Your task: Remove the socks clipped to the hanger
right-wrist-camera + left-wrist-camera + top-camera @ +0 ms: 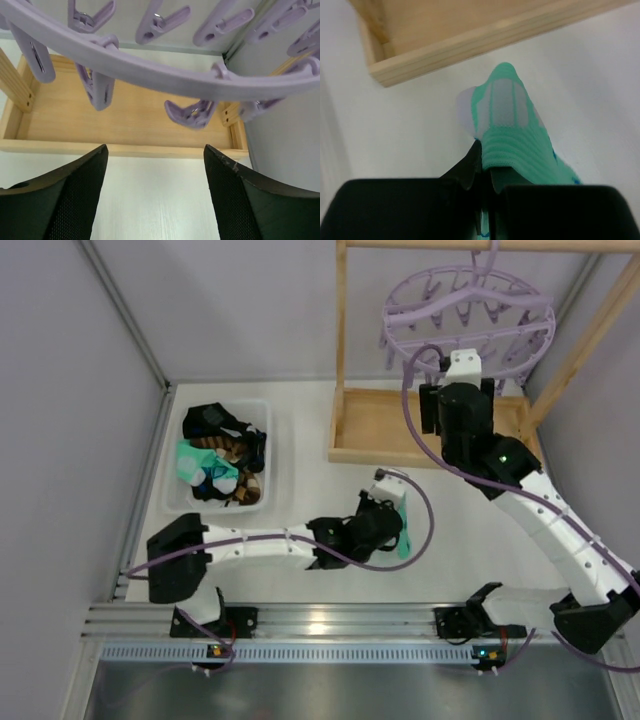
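The pale-purple round hanger (470, 315) hangs from the wooden rack at the top right; no sock shows on its clips. In the right wrist view its ring (150, 70) and empty clips (192, 112) hang just above my open right gripper (155, 165), which sits under the hanger's near edge (455, 375). My left gripper (487, 167) is shut on a mint-green sock (512, 135) with a white toe, held low over the table. In the top view this sock (403, 530) hangs at the left gripper (385, 525). Several other socks (220, 465) lie in the bin.
A clear plastic bin (272, 455) stands at the left on the white table. The wooden rack's tray base (370, 430) and uprights (341, 340) stand at the back right. Its base edge (470, 45) is just beyond the held sock. Grey walls close in both sides.
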You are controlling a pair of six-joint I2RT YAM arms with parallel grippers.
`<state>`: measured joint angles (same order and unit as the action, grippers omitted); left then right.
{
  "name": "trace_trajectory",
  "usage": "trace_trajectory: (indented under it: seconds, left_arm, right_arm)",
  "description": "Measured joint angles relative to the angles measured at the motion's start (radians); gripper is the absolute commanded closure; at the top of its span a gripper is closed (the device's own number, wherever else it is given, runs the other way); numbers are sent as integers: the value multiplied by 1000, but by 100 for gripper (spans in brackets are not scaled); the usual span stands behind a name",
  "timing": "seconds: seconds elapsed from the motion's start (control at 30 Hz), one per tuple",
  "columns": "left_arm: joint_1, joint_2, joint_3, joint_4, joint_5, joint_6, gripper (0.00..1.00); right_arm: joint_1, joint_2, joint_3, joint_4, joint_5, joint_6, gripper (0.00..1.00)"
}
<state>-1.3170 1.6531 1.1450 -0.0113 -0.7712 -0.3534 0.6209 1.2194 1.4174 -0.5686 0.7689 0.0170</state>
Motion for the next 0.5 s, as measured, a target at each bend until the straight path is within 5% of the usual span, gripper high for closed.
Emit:
trace_trajectory:
  seconds: [0.27, 0.5]
  left_arm:
    - [187, -377, -79, -201, -55, -68, 100]
    - [590, -486, 14, -396, 11, -66, 100]
  right_arm:
    - [0, -269, -152, 24, -78, 64, 1]
    - [0, -447, -272, 67, -137, 107, 1]
